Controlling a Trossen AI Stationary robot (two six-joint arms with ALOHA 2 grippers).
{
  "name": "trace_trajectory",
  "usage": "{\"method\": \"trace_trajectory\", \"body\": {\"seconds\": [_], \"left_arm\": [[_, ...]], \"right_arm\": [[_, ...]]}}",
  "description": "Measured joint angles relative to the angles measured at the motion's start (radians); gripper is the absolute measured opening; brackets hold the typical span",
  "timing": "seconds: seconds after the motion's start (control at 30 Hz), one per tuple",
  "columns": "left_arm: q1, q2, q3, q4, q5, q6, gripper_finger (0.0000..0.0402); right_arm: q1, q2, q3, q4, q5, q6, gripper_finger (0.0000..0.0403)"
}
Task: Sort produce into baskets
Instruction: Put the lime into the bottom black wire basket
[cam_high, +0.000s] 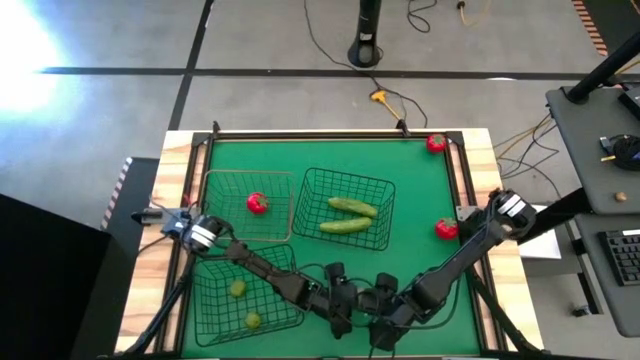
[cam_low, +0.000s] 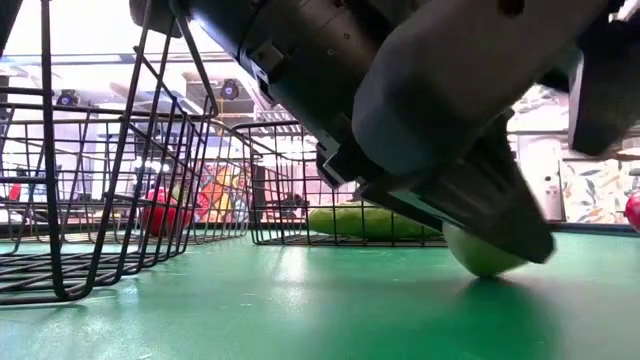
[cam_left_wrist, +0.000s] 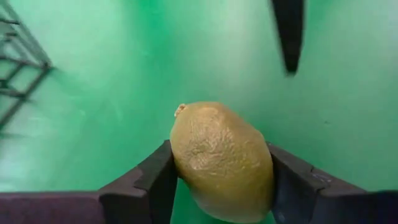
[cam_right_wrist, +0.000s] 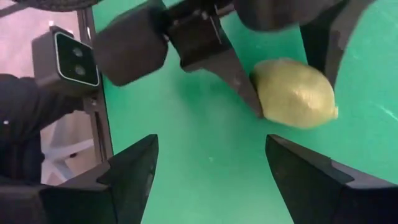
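Observation:
My left gripper (cam_left_wrist: 221, 180) is shut on a yellow-green fruit (cam_left_wrist: 221, 158) low over the green mat at the near middle. The fruit also shows in the low view (cam_low: 480, 258) and in the right wrist view (cam_right_wrist: 295, 93). In the high view both grippers hide it. My right gripper (cam_right_wrist: 211, 168) is open and empty just beside it, above the mat. The pale brownish basket (cam_high: 215, 176) holds a red fruit (cam_high: 257, 203). The middle basket (cam_high: 350, 176) holds two cucumbers (cam_high: 350, 206). The near-left basket (cam_high: 200, 290) holds two yellow-green fruits (cam_high: 238, 289). My left gripper pinches the fruit between its two fingers, one on each of its two long sides (cam_left_wrist: 181, 163). The fingers (cam_low: 500, 225) slant down from the table's left. The fruit's small nub end (cam_left_wrist: 180, 110) points away from the gripper. Its underside is at the mat; whether it rests there, I cannot tell.
Two loose red fruits lie on the mat, one at the far right corner (cam_high: 436, 143) and one by the right edge (cam_high: 446, 229). Both arms crowd the near middle. The near-left basket stands close to the left arm.

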Motion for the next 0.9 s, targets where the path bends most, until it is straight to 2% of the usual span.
{"method": "trace_trajectory", "body": {"seconds": [0.13,0.23,0.4,0.53,0.73,0.9], "left_arm": [[-0.004,-0.061,-0.001,-0.006,-0.018,-0.004,0.0179],[-0.025,-0.141,-0.001,-0.055,-0.086,-0.002,0.0178],[-0.097,-0.311,-0.001,-0.253,-0.207,-0.064,0.0177],[-0.195,-0.438,-0.001,-0.465,-0.239,-0.188,0.0179],[-0.354,-0.556,-0.002,-0.735,-0.220,-0.481,0.0176],[-0.428,-0.556,-0.004,-0.958,-0.044,-0.736,0.0180]], "right_arm": [[0.010,-0.042,0.038,-0.145,-0.024,0.073,0.0285],[0.036,-0.077,0.067,-0.261,-0.025,0.138,0.0280],[0.077,-0.111,0.069,-0.297,0.020,0.156,0.0273],[0.083,-0.108,0.066,-0.316,0.046,0.121,0.0263],[0.039,-0.129,0.066,-0.456,0.057,0.108,0.0238],[-0.026,-0.199,0.066,-0.634,0.089,0.073,0.0216]]}}
